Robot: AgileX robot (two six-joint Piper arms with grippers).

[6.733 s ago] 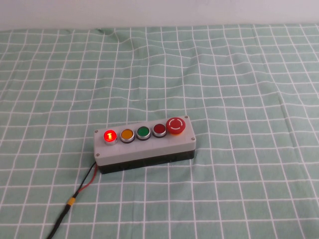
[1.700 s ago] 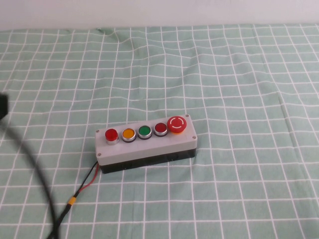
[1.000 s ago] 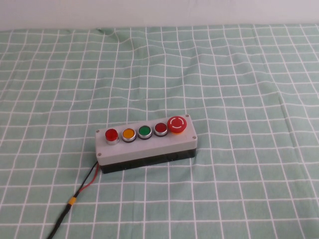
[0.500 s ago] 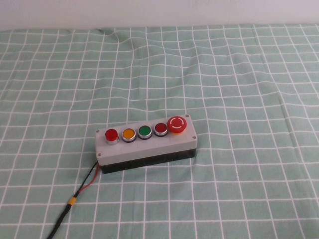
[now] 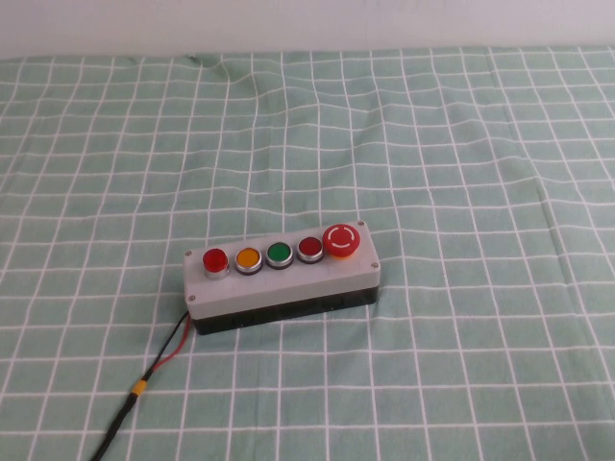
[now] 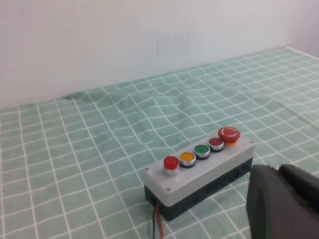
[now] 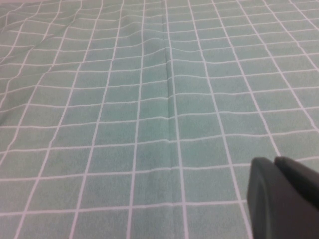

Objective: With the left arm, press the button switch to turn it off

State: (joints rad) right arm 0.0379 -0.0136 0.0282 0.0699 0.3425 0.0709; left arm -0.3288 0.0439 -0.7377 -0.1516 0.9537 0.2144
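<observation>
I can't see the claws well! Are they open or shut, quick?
Left gripper, near the button box: shut.
Right gripper, above bare cloth: shut.

Lighting: bright, even, diffuse. Shadows: faint, soft, beneath switch box point(image 5: 281, 280). Glare: none. Blur: left gripper point(image 6: 285, 204) and right gripper point(image 7: 281, 198), near lens.

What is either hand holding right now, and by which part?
Nothing is held. The left hand sits back from the button box, clear of its red button; the right hand hangs over bare tablecloth.
</observation>
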